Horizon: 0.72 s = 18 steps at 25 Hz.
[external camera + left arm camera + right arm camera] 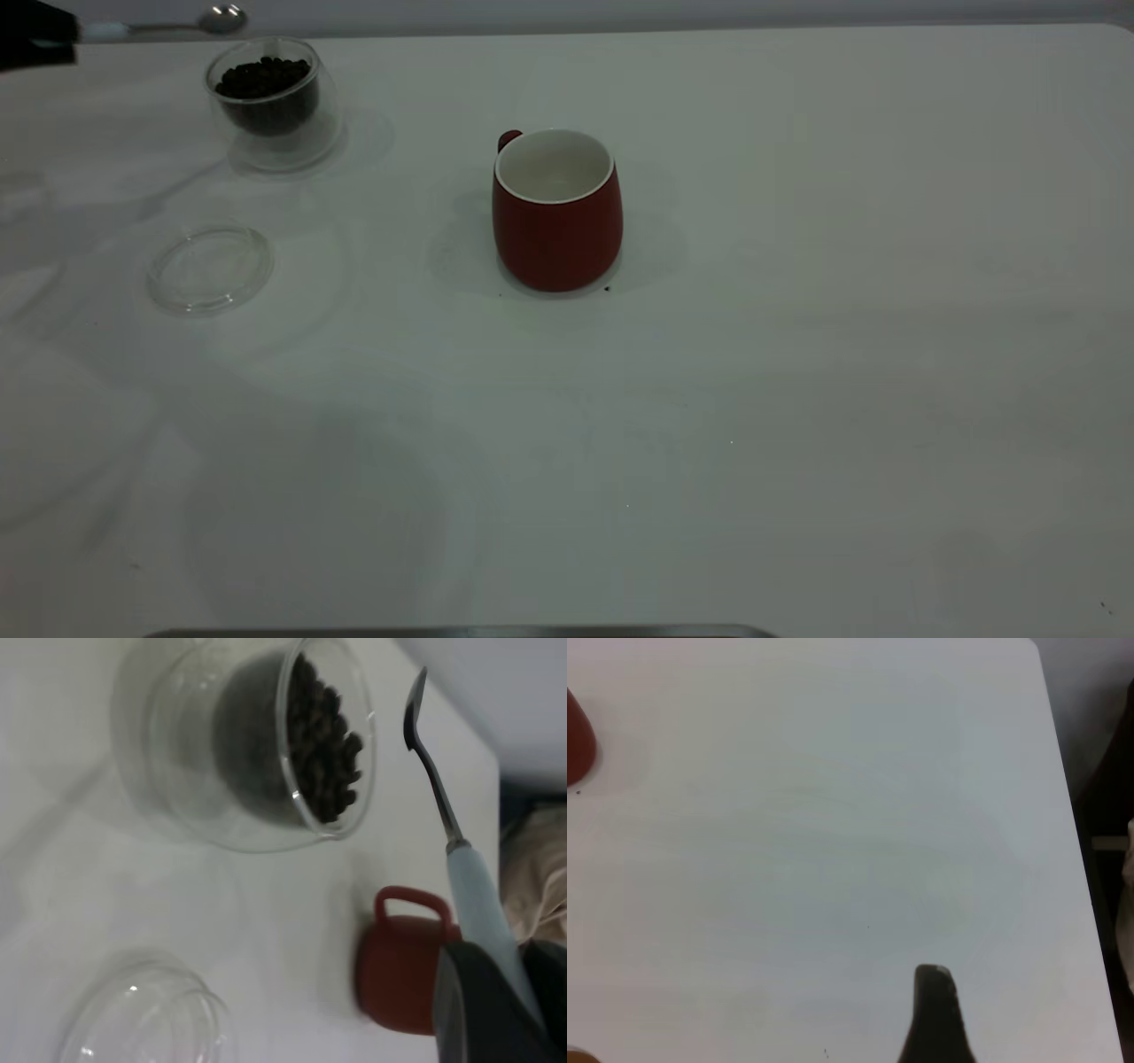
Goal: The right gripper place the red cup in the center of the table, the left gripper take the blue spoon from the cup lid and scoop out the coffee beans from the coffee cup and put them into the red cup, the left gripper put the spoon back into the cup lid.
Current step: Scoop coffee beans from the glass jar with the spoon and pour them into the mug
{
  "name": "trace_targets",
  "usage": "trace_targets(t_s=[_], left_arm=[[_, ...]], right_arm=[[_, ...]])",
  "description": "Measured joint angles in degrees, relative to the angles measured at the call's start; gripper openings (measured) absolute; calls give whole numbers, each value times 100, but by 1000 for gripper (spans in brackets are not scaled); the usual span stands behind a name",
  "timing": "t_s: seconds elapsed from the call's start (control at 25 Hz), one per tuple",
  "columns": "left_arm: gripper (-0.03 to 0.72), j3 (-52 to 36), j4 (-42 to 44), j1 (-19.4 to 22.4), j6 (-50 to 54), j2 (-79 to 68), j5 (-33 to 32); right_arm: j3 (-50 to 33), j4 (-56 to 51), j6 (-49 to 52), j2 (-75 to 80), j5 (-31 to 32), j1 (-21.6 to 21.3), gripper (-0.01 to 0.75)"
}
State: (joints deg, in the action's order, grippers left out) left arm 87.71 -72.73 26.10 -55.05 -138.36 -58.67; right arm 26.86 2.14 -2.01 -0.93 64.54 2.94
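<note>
Holding the spoon (478, 904) by its pale blue handle, the left gripper (492, 1010) sits up at the far left edge of the tabletop (797, 399), closed tight on that handle. The spoon's long line runs straight out from the gripper, and its shiny bowl sticks out past the glass cup (275, 102) on the far side, up in the air and not in the beans (264, 78) yet. The bowl looks empty. So the beans lie just below and a little nearer than the spoon tip, and I think the next move is to tip the spoon down and dip it into the glass cup. The glass cup is heaped with dark beans near the far left corner. The lid (210, 268) lies flat on the tabletop nearer than the glass cup, a little apart from it, with nothing in it. The red cup (556, 210) stands upright near the middle of the tabletop, well to the right of the glass cup, with its handle at the back. Its white inside looks empty, so no beans have gone in yet. The left arm is much nearer the beans than the right arm. The right gripper (935, 1014) hangs over a bare part of the tabletop, away from the red cup, and it is wide open.
</note>
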Motion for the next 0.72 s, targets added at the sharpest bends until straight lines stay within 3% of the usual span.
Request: trace_targets(t_s=[0.4,0.72], left_arm=[[126,39,26,-415,-22,-230,852],[126,43,118,-489,126,-230,777]], right_arm=[[0,0,0,0,0,0,590],[0,0,0,0,0,0,590]])
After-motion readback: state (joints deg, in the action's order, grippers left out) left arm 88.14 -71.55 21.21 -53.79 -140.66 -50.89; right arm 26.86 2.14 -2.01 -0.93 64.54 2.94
